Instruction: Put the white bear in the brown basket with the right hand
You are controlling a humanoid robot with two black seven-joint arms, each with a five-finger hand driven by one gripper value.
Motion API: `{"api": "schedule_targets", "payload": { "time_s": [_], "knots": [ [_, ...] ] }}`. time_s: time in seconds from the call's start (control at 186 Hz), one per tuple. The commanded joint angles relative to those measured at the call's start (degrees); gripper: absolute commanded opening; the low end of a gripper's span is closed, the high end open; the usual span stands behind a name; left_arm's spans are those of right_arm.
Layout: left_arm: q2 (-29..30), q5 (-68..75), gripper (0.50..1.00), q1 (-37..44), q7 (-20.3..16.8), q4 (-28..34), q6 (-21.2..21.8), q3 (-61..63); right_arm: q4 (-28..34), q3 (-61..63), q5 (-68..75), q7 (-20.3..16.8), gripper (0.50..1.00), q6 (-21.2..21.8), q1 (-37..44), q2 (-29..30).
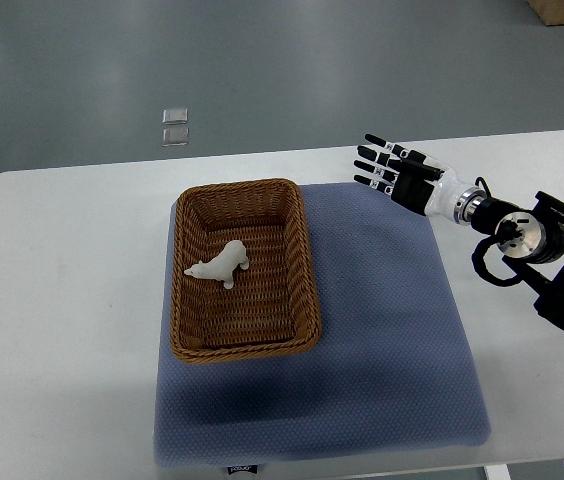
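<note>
Fingers (374, 160) of your right hand (394, 172) are spread and straight in the top view, holding nothing, with the hand hovering over the far edge of the white tabletop (62, 300), well to the right of the brown woven wicker basket (302, 270) and beyond its far right corner. You can see the small white bear figure (221, 266) lying inside that rectangular basket, on its woven floor, a little left of centre with its snout at the left wall. The basket itself sits on the left part of a blue-grey cloth mat (382, 330), which spreads out to the basket's right and near side.

Judging by this, your placing is done: the bear is in the basket and the hand has let go. What seems left is only to bring the right arm clear and to rest. At the picture's left edge, well left of the basket, you get only a sliver that may be the left arm; its fingers cannot be told.
</note>
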Motion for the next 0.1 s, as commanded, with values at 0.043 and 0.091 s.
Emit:
{"api": "schedule_targets", "payload": {
  "time_s": [0.043,0.091],
  "knots": [
    [0.0,0.0,1.000,0.0,-0.1,0.0,0.0,-0.1,0.0,0.0,0.1,0.0,0.928,0.2,-0.3,0.0],
    [0.0,0.0,1.000,0.0,-0.1,0.1,0.0,0.0,0.0,0.0,0.0,0.0,0.928,0.4,-0.5,-0.3]
  ]
}}
